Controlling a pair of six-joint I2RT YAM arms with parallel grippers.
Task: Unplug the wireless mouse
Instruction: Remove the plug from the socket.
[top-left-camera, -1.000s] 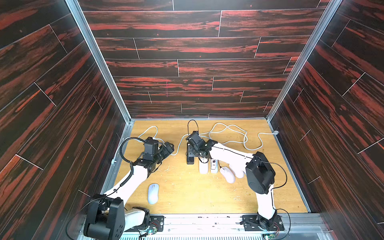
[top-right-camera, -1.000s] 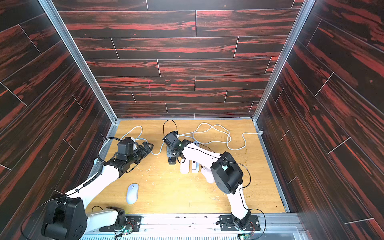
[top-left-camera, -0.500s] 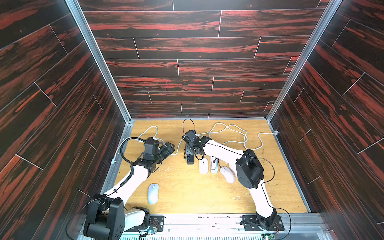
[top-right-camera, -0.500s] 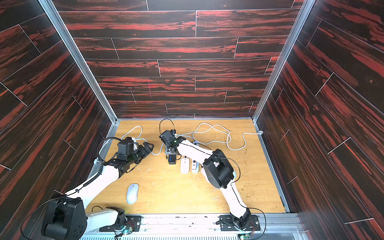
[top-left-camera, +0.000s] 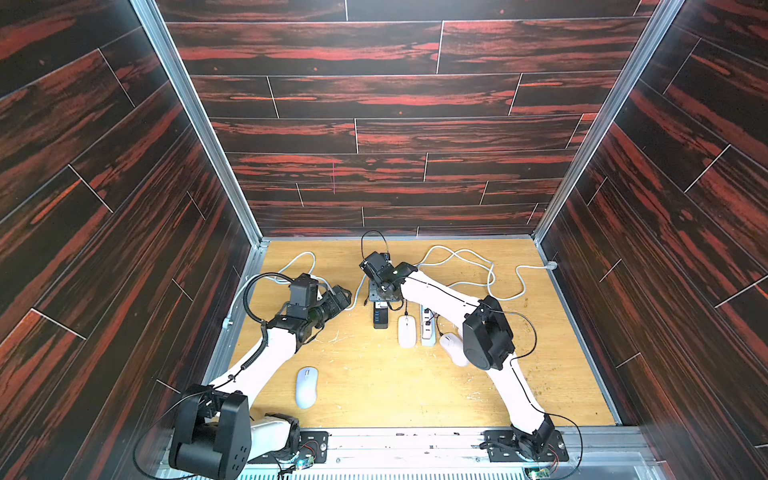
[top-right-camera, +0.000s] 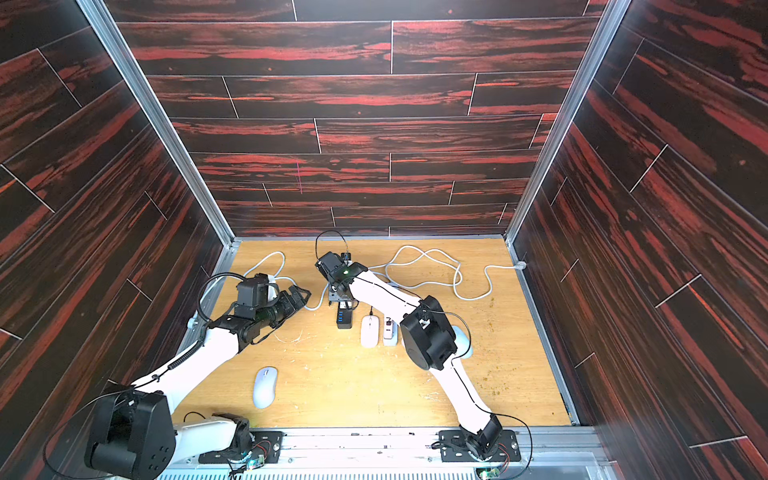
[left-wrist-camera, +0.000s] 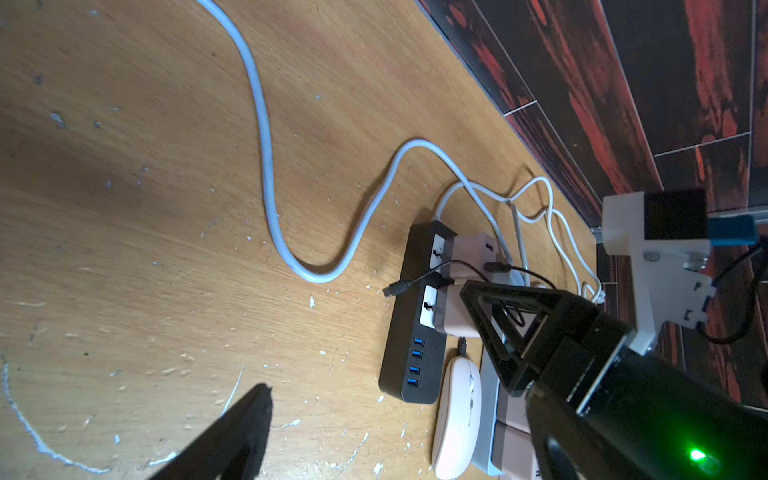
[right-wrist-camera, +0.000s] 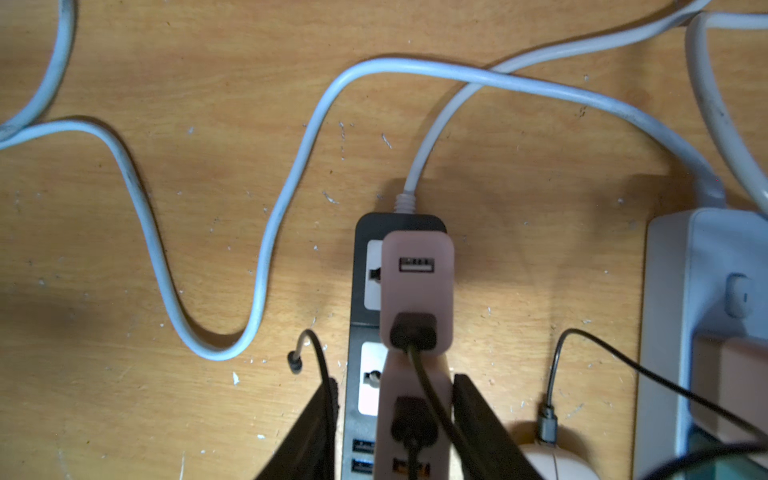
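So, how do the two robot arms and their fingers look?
Both the left arm and the right arm have white tube links, bulky black joints and thin black cables along them. The right arm's fingers are black open triangular frames; a green light glows on its wrist.

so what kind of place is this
Probably a robot test booth: wood-look wall panels in metal framing enclose a wooden tabletop, with a left arm and right arm mounted at its front edge.
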